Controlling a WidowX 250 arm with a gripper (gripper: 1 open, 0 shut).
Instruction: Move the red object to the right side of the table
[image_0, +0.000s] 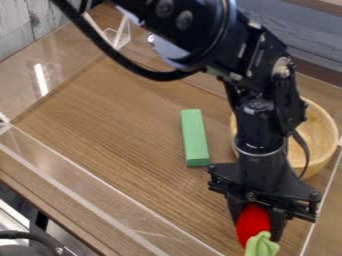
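The red object, a small toy strawberry (253, 228) with a light green leafy top, sits at the near right corner of the brown wood-grain table (107, 130). My gripper (258, 213) points steeply down right over it, and its black fingers are shut on the strawberry's upper part. Its lower end with the leaves pokes out below the fingers. Whether the fruit rests on the tabletop or hangs just above it, I cannot tell.
A flat green rectangular block (195, 136) lies mid-table, left of the arm. A wooden bowl (318, 140) stands at the right edge, partly hidden behind the arm. Low clear acrylic walls (80, 165) border the table.
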